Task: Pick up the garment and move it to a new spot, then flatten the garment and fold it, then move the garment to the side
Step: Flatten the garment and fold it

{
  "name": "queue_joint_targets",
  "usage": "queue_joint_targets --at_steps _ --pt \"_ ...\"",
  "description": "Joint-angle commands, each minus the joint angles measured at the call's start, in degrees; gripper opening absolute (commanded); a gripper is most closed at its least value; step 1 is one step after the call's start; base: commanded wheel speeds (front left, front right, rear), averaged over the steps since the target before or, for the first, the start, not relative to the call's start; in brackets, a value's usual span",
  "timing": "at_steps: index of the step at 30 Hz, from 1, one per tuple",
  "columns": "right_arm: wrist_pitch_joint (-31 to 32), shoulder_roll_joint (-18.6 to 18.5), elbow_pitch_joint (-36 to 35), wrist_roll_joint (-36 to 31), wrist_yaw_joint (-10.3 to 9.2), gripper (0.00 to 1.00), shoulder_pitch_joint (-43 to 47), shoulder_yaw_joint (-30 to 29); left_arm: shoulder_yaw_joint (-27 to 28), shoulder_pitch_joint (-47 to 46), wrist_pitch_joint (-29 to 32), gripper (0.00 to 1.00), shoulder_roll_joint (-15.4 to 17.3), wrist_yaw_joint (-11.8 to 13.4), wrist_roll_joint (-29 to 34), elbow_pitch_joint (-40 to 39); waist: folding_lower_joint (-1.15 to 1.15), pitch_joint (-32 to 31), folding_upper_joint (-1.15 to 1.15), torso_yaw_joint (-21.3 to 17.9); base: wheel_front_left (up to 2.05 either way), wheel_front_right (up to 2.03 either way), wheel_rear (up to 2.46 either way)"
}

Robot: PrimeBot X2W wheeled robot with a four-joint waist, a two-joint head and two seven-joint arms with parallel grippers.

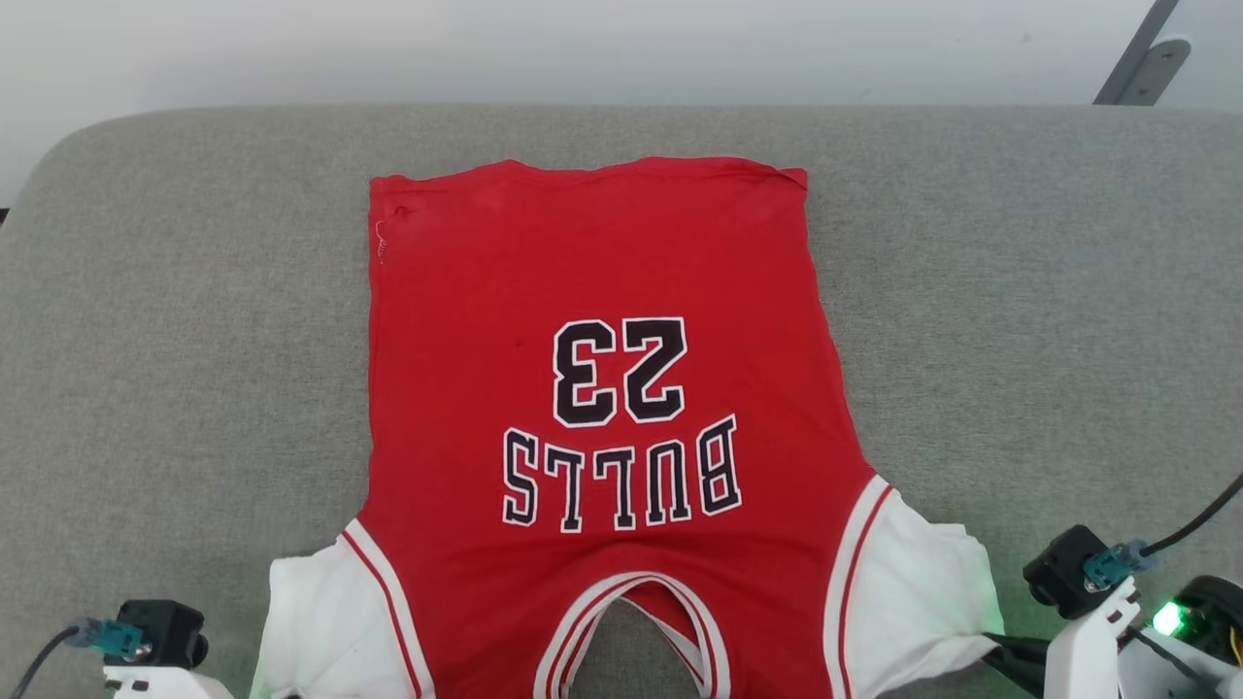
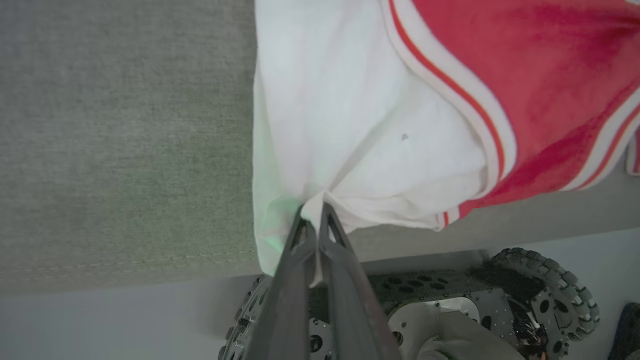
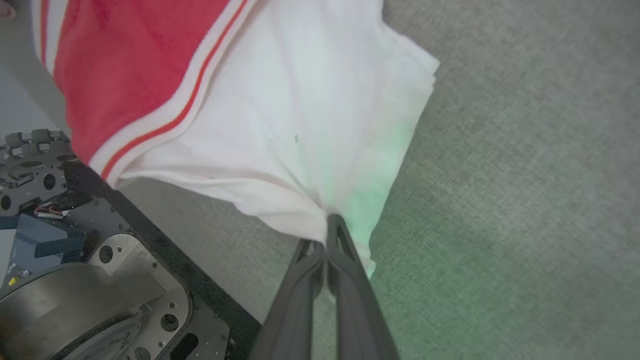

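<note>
Soft, light-looking garment sags over the bench near edge, left tool and right tool each pinching a sleeve

Grey fabric surface, pale wall

We see a grey upholstered surface with a rounded far-left corner, possibly a cushion or a mattress. Directly on it, the garment lies spread flat and print-side up, hem at the far side, collar and white sleeves at the near edge.
</note>
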Motion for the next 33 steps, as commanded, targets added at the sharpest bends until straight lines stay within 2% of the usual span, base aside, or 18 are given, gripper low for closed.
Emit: queue_joint_targets --at_steps 1,3,5,6,15,21,23,27,33 --pt "0.8 0.5 0.2 -0.4 -0.04 0.0 1.2 -0.8 -0.1 0.4 -0.1 0.0 -0.2 0.7 0.4 0.6 0.0 0.6 0.0 0.3 0.0 0.0 0.0" --pt "1.3 1.4 0.3 -0.9 -0.04 0.0 2.0 -1.9 0.3 -0.4 -0.9 0.0 -1.1 0.0 0.8 0.8 0.0 1.0 0.0 0.6 0.0 0.0 0.0" --pt "2.0 2.1 -0.2 -1.4 -0.04 0.51 2.1 -3.3 0.5 -1.0 -1.7 0.0 -1.7 -0.6 1.4 1.2 0.0 1.5 0.0 0.8 0.0 0.0 0.0" --pt "2.5 2.4 -0.9 -1.9 -0.04 1.0 2.2 -4.3 0.8 -1.5 -2.3 0.0 -2.1 -0.9 1.6 1.2 0.0 1.8 0.0 0.9 0.0 0.0 0.0" --pt "8.1 4.0 -10.6 -4.3 -0.04 1.0 2.1 -15.1 1.5 -3.8 -5.2 0.0 -3.6 -2.5 4.2 1.8 0.0 3.8 0.0 2.0 0.0 0.0 0.0" --pt "11.9 11.6 -13.5 -11.1 -0.03 1.0 -4.8 -25.6 1.9 -6.1 -5.6 0.0 -4.9 -3.3 5.8 1.4 0.0 6.2 0.0 3.4 0.0 0.0 0.0" --pt "11.9 15.8 -11.8 -13.1 -0.04 1.0 -8.7 -27.8 1.9 -7.2 -5.3 0.0 -5.5 -3.7 6.5 1.4 0.0 7.2 0.0 4.1 0.0 0.0 0.0" --pt "10.6 21.0 -5.3 -16.9 -0.04 1.0 -18.4 -29.2 1.5 -10.0 -4.5 0.0 -7.3 -4.7 8.1 1.8 0.0 9.2 0.0 6.2 0.0 0.0 0.0" --pt "11.0 25.0 11.1 -21.2 -0.04 1.0 -31.8 -29.3 0.5 -13.6 -3.2 0.0 -10.3 -6.6 10.4 3.5 0.0 11.6 0.0 9.6 0.0 0.0 0.0"
